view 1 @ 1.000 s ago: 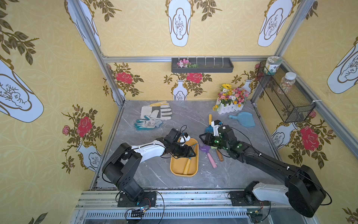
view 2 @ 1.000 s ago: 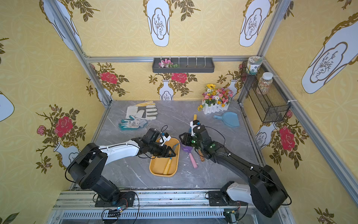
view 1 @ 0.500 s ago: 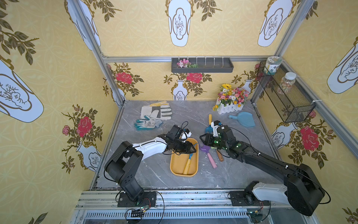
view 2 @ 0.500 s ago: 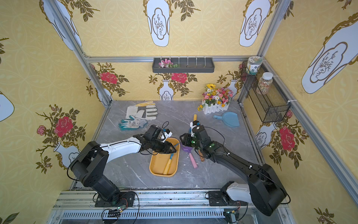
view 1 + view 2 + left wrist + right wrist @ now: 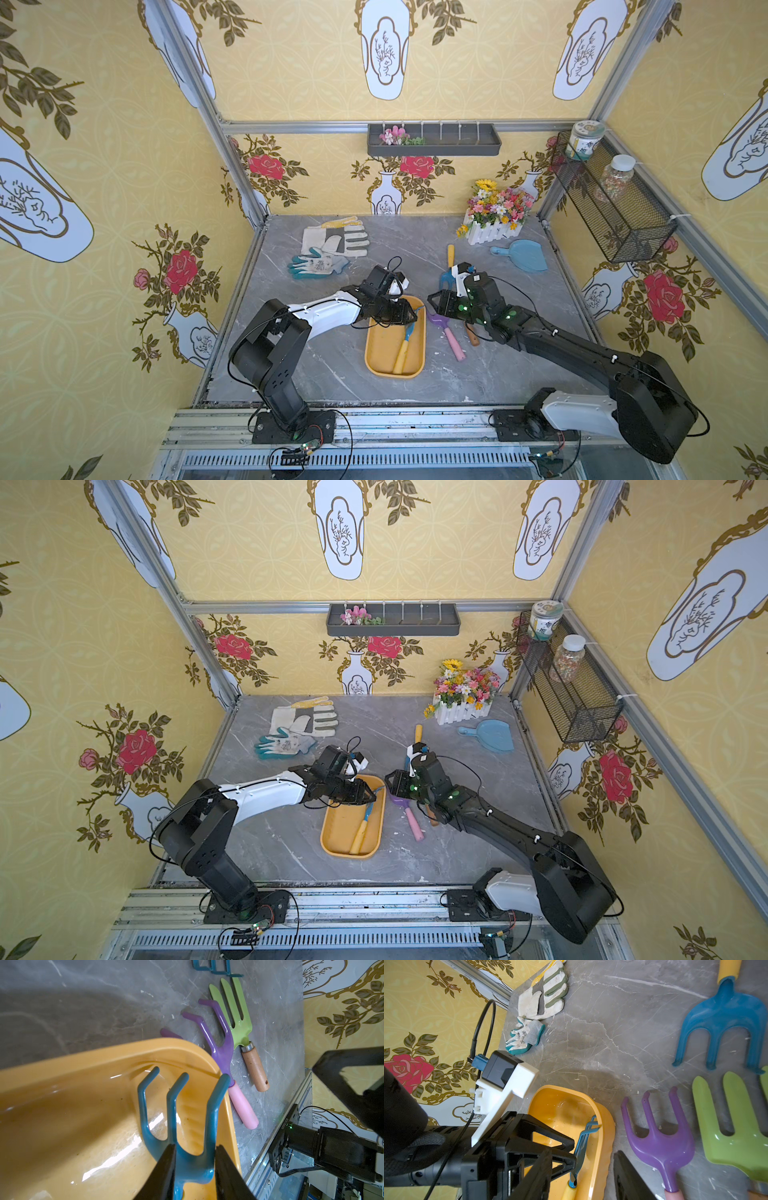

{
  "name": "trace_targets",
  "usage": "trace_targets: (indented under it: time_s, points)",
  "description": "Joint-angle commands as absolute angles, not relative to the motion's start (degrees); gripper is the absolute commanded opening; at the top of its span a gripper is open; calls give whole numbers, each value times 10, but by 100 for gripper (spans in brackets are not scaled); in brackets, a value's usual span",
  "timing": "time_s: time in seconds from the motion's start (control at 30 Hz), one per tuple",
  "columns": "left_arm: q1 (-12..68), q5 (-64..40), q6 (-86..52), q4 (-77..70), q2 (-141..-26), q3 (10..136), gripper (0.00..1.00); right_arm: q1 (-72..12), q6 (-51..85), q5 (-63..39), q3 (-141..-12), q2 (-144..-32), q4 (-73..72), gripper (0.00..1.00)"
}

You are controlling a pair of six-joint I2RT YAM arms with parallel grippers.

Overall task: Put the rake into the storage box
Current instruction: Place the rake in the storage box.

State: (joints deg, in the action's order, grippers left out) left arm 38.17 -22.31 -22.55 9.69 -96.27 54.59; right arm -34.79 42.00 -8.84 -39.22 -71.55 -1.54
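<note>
Jaws of the left gripper (image 5: 195, 1150) have closed onto the rake (image 5: 172, 1109), its handle inside the storage box (image 5: 376, 351) and prongs by the box's rim, so only seating and release seem left; right gripper (image 5: 583, 1151) jaws gape empty beside the box.

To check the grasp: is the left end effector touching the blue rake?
Touching. In the left wrist view both fingers of the left end effector press against the two sides of the blue rake head, with no gap.
</note>
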Motion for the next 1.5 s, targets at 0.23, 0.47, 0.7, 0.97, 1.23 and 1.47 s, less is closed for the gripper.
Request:
trace_targets:
  time_s: [0.23, 0.47, 0.7, 0.97, 1.23, 1.47]
  points:
    - [382, -219, -221, 113, -980, 566, 54, -351, 426, -86, -384, -721, -47, 52]
    - [385, -175, -222, 128, -991, 572, 52, -351, 427, -84, -382, -717, -50, 52]
    - [384, -105, -221, 163, -985, 564, 49, -351, 428, -82, -379, -711, -48, 52]
    - [386, -102, -222, 183, -978, 569, 50, -352, 429, -82, -378, -714, -49, 52]
    - [392, -112, -228, 118, -863, 559, 64, -364, 432, -13, -394, -753, 30, 51]
    - [392, -78, -256, 31, -803, 503, 69, -395, 431, 87, -436, -816, 182, 52]
